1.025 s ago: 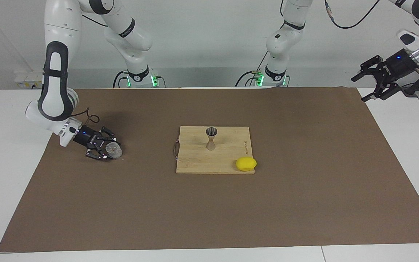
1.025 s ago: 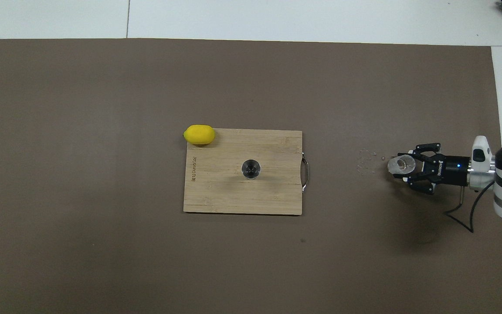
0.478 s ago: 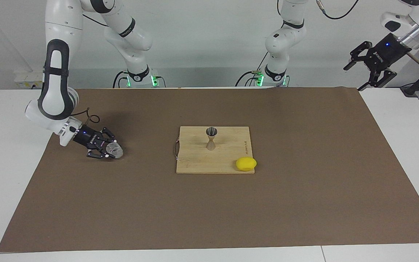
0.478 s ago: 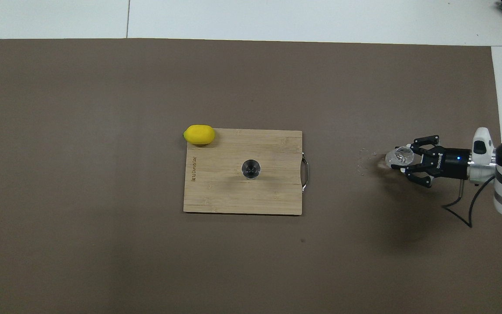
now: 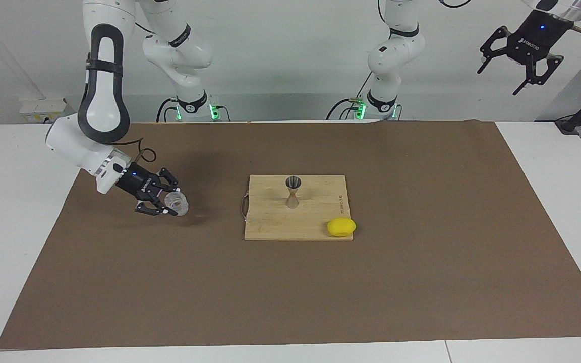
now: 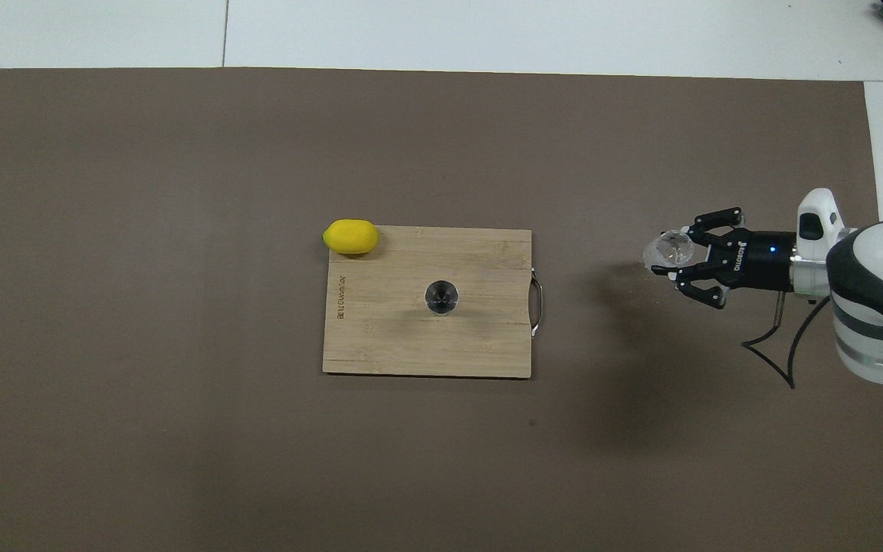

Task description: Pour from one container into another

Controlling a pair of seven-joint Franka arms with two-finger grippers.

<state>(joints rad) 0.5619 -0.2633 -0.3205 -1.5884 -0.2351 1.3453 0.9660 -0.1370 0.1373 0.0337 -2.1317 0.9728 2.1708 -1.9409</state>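
Note:
The clear faceted glass cup (image 5: 179, 203) is in my right gripper (image 5: 173, 202), which is shut on it and holds it a little above the brown mat, toward the right arm's end of the table. It also shows in the overhead view (image 6: 661, 250) with the right gripper (image 6: 681, 254). The steel hourglass jigger (image 5: 292, 191) stands upright on the wooden cutting board (image 5: 270, 224), apart from the cup; it also shows from above (image 6: 441, 297). My left gripper (image 5: 522, 63) is open and empty, raised high over the left arm's end of the table.
A yellow lemon (image 5: 341, 227) lies at the board's corner farthest from the robots, toward the left arm's end; it also shows in the overhead view (image 6: 350, 236). The board (image 6: 380, 345) has a metal handle (image 6: 538, 307) on the side facing the cup.
My right gripper has lifted the glass cup off the mat and carried it a little toward the cutting board. My left gripper has risen higher.

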